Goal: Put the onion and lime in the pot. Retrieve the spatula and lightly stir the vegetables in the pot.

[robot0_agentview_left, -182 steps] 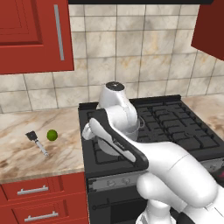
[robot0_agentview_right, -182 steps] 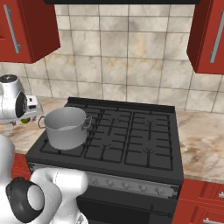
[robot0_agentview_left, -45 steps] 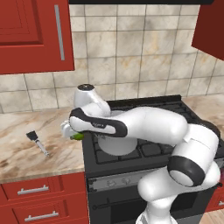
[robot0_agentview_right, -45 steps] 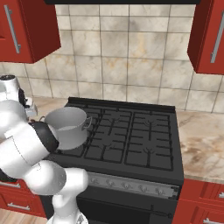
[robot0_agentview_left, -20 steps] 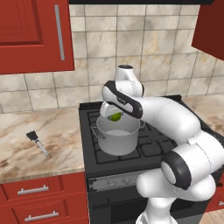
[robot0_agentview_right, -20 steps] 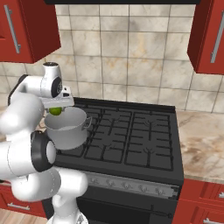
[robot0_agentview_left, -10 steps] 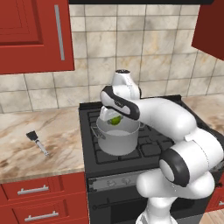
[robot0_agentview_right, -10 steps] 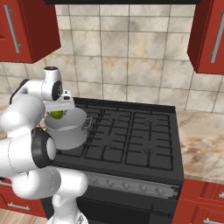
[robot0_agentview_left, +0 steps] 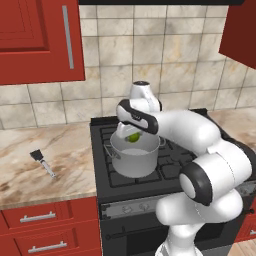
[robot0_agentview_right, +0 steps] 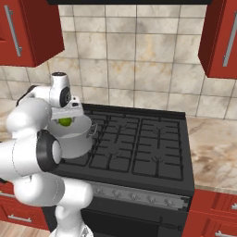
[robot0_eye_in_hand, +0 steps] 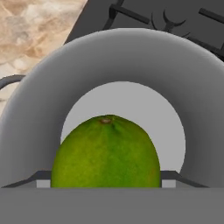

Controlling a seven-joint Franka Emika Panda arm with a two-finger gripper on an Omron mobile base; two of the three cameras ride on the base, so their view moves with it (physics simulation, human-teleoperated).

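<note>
- gripper is hanging over the pot mouth, pointing down into it, on the stove's front-left burner
- jaws are clamped on the lime, one finger on each side, fruit sitting between them just above the pot rim level
- in the right base view the lime is showing green under the hand, gripper right above the pot
- hand view: lime is sitting close to the camera with its stem end up, finger tips peeking out at both sides of it; the pale pot interior is lying straight below it, no other item seen on the visible part of the floor
- one loop handle of the pot is sticking out at left in the hand view, marble counter beyond it
- spatula is lying flat on the counter left of the stove, black blade toward the wall, handle toward the front edge, well apart from the pot
- onion: cannot tell where it is from these views
- red cabinets are hanging above the counter, tiled wall behind
</note>
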